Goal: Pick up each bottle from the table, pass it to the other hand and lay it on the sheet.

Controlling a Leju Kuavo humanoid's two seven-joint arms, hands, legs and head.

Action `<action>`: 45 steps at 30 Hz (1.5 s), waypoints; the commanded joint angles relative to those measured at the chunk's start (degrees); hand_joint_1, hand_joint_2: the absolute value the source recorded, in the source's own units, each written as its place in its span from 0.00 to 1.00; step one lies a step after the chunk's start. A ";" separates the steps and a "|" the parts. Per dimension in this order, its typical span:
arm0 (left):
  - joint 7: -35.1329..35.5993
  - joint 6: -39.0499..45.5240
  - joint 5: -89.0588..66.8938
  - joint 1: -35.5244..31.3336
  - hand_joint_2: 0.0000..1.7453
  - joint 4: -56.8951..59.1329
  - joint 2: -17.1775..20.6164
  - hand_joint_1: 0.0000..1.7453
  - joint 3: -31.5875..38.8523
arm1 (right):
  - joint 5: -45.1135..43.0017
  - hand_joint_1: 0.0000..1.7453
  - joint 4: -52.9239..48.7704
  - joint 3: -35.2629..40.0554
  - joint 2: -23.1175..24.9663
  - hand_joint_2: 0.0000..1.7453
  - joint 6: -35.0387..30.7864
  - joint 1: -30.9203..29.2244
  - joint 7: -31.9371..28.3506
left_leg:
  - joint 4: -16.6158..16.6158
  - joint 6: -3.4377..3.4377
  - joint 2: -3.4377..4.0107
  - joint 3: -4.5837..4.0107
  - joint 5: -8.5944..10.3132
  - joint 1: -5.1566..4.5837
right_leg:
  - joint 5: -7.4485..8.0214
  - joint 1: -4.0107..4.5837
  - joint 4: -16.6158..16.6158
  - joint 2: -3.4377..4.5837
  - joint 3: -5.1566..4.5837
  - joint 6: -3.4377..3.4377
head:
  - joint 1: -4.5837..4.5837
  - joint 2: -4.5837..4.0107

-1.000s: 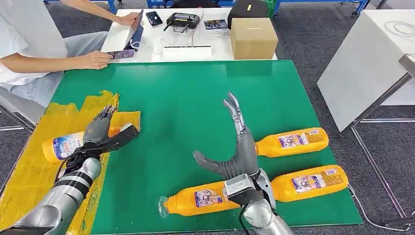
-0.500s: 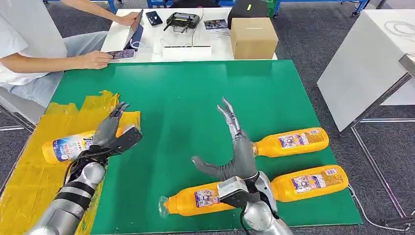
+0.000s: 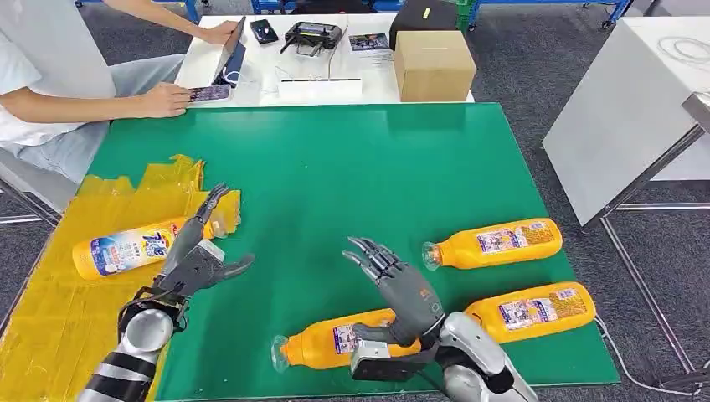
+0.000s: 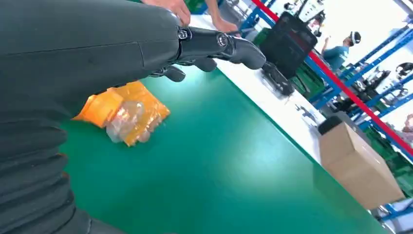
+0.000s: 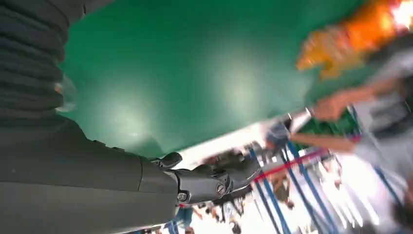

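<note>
One orange bottle (image 3: 134,248) lies on the yellow sheet (image 3: 50,318) at the left, its clear cap (image 4: 127,120) at the sheet's inner edge. My left hand (image 3: 197,260) hovers just right of it, fingers apart, holding nothing. Three more orange bottles lie on the green table: the nearest one (image 3: 335,339) by the front edge, one (image 3: 529,311) at the front right, one (image 3: 494,242) behind it. My right hand (image 3: 402,289) hangs over the nearest bottle, fingers spread, empty.
A person (image 3: 50,84) sits at the far left with a hand on a phone (image 3: 208,93). A cardboard box (image 3: 432,64) and devices stand on the white table (image 3: 318,84) beyond. The middle of the green table (image 3: 335,167) is bare.
My left hand has pulled back from the bottle on the sheet, toward me and to the right. My right hand has dropped and tilted down over the nearest bottle.
</note>
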 commanded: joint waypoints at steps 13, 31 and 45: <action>-0.61 -0.22 -0.17 -2.41 1.00 2.88 -2.31 0.00 -3.33 | -2.57 0.00 7.18 5.12 -5.41 1.00 4.35 -1.19 1.32 | -0.03 -0.02 -0.01 0.18 -0.05 0.08 | -0.02 0.08 -0.10 0.00 0.20 -0.05 | 0.00 0.00; -0.08 0.10 0.31 -3.06 1.00 1.96 -2.48 0.00 -6.10 | 2.27 0.00 21.33 11.36 0.82 1.00 5.81 -9.63 7.53 | -0.04 -0.05 0.15 0.22 -0.05 0.11 | 0.02 0.11 -0.10 0.14 0.20 -0.09 | 0.00 0.00; 0.37 0.27 1.71 -2.16 1.00 1.06 -2.40 0.00 -5.78 | 6.65 0.00 27.54 13.15 1.68 1.00 3.09 -11.76 12.46 | -0.07 -0.03 0.01 0.33 -0.04 0.10 | -0.02 0.10 -0.13 0.03 0.34 -0.08 | 0.00 0.00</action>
